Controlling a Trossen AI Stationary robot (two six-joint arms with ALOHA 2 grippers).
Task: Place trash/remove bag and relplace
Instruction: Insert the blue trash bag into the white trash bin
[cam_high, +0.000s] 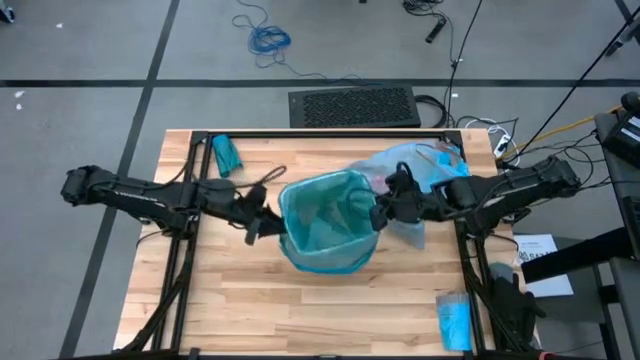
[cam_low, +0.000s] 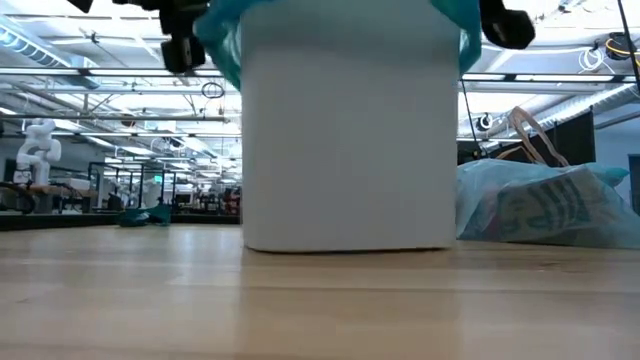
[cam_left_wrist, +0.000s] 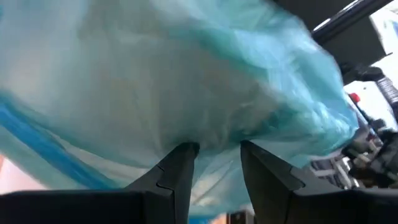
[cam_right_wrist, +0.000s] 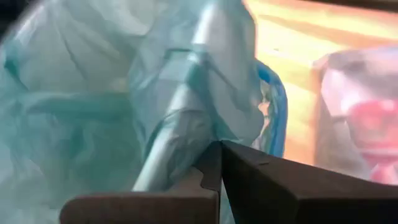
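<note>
A white bin (cam_low: 345, 140) stands upright mid-table, lined with a darker teal-green bag (cam_high: 325, 225) whose edge hangs over the rim. My left gripper (cam_high: 265, 218) is open at the bin's left rim, its fingertips (cam_left_wrist: 217, 149) up against the teal film. My right gripper (cam_high: 383, 212) is at the right rim, shut on the teal bag. The pale sky-blue bag (cam_high: 420, 165) lies on the table to the bin's far right (cam_low: 550, 205). It is filled, and a red-labelled bottle (cam_right_wrist: 373, 134) shows through it. Brown scraps and the wrapper do not show. My left gripper's open fingers (cam_left_wrist: 180, 168) stand against the teal bag's overhang (cam_left_wrist: 211, 124) on the bin's left side; whether they touch it I cannot tell. My right gripper pinches a bunched fold of the teal bag (cam_right_wrist: 186, 124) at the bin's right rim, reaching in from the table's right. The film runs from the fingers down into the bin.
A rolled teal packet (cam_high: 226, 155) lies at the far left corner and a blue packet (cam_high: 455, 320) at the near right edge. A black mat (cam_high: 355, 107) sits beyond the far edge. Black frame rails (cam_high: 190, 230) run along both table sides. Bare wood lies near the bin.
</note>
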